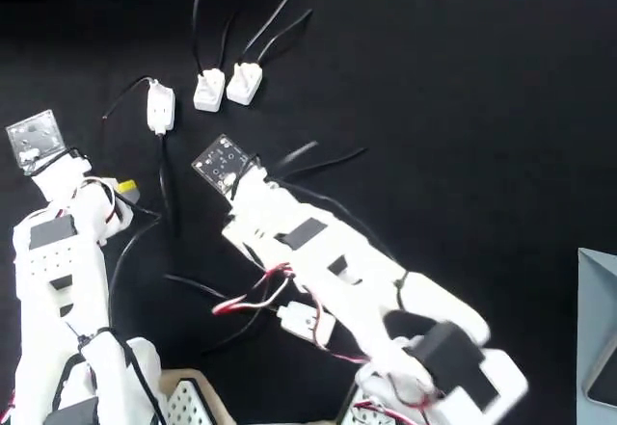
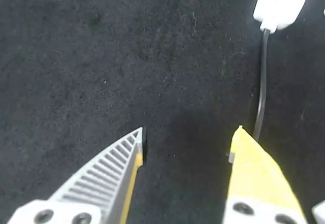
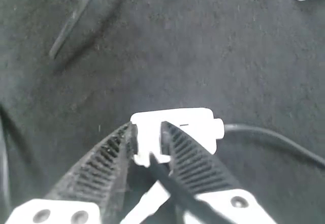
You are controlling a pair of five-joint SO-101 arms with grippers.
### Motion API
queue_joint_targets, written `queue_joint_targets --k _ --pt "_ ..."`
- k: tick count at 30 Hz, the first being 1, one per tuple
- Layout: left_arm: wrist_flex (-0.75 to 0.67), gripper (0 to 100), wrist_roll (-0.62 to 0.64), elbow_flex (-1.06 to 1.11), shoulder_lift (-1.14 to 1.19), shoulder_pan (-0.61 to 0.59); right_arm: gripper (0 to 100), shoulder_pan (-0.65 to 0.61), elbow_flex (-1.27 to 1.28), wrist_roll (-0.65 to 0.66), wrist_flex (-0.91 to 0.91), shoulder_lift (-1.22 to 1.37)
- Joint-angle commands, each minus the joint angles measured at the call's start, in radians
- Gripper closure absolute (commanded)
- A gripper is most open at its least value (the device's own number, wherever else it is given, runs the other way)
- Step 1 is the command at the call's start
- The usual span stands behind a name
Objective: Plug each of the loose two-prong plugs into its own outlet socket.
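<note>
My right gripper [image 3: 147,132] is slightly open at a white plug body [image 3: 190,125] that lies on the black cloth, with its black cable [image 3: 274,137] trailing away. In the high view this arm [image 1: 318,252] stretches diagonally to the table's middle, and its wrist board [image 1: 222,163] covers the plug. My left gripper [image 2: 190,137] is open above bare cloth, its yellow finger [image 2: 251,168] close to a black cable [image 2: 261,92] that runs to a white cord-end piece [image 2: 282,0]. That piece [image 1: 160,107] lies beside two more white cord-end pieces [image 1: 209,90] [image 1: 244,83] at the back.
Loose black cables [image 1: 323,163] fan out beside the right arm's wrist. A grey object [image 1: 598,329] sits at the right edge. A white perforated block [image 1: 188,401] stands at the front between the arm bases. The left arm [image 1: 58,261] stands at the table's left edge.
</note>
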Motion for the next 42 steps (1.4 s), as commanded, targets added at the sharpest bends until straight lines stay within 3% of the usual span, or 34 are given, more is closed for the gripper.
queue_joint_targets --k 1,5,10,14,16,21,27,33,42 --pt "0.061 71 -0.012 -0.085 -0.026 0.012 81.0 0.008 -0.085 0.0 0.227 -0.209" --pt "0.193 68 -0.025 -0.15 -0.026 0.07 80.8 0.011 -0.122 0.0 0.433 -0.435" --pt "0.307 68 -0.147 -0.191 -0.041 0.15 81.0 0.055 -0.119 -0.012 0.614 -0.653" --pt "0.365 68 -0.204 -0.18 -0.137 0.197 92.7 0.158 -0.117 -0.083 0.695 -0.716" --pt "0.407 68 -0.227 -0.173 -0.209 0.222 99.2 0.218 -0.107 -0.091 0.689 -0.717" --pt "0.459 68 -0.295 -0.093 -0.377 0.28 98.5 0.301 0.008 -0.095 0.589 -0.719" --pt "0.411 68 -0.391 0.068 -0.428 0.355 98.6 0.388 0.114 -0.187 0.431 -0.719" --pt "0.404 68 -0.407 0.096 -0.354 0.479 98.6 0.427 0.125 -0.189 0.41 -0.717" --pt "0.249 66 -0.405 0.058 -0.086 0.598 98.5 0.427 0.145 -0.189 0.404 -0.717"
